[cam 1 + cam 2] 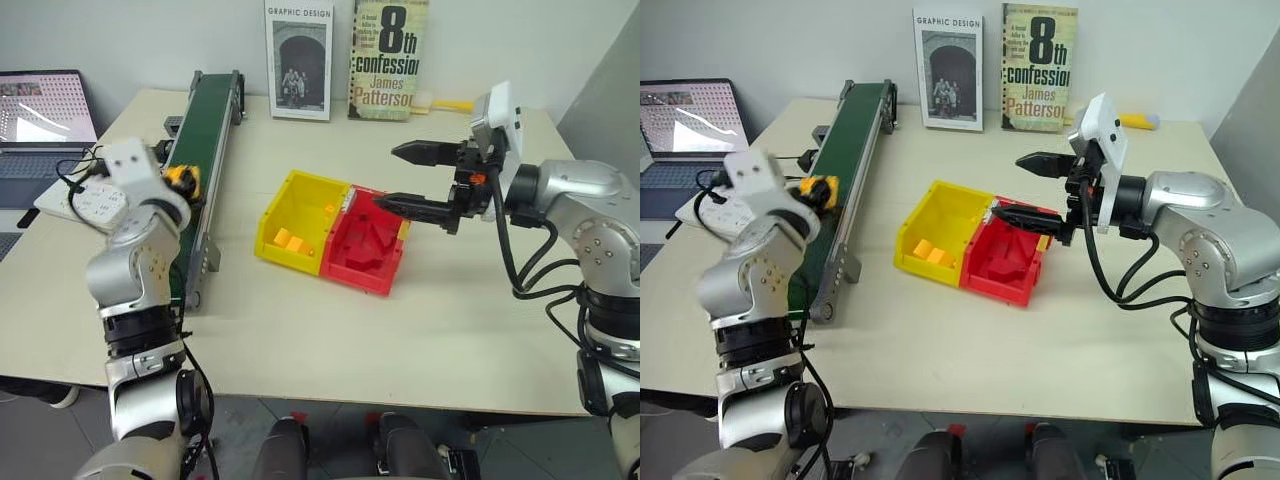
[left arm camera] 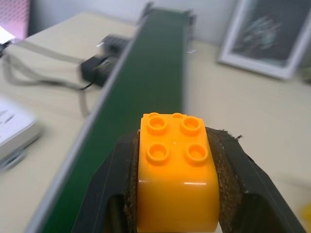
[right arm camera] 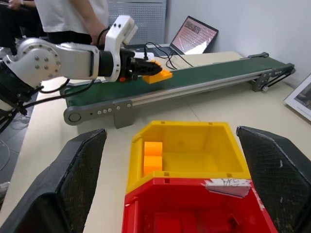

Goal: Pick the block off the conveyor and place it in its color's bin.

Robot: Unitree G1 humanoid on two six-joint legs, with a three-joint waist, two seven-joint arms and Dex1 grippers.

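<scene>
Block gripped above the conveyor

The left pincer (image 3: 154, 71) clamps the block (image 2: 177, 170) just over the conveyor (image 1: 200, 150); the right pincer (image 1: 400, 178) gapes wide by the red bin, right of the belt.

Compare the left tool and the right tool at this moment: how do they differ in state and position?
The left tool is shut on the orange block, while the right tool is open and holds nothing. The left tool sits above the green conveyor; the right tool hovers by the red bin, next to the yellow bin. Both have two black fingers and point roughly level.
</scene>
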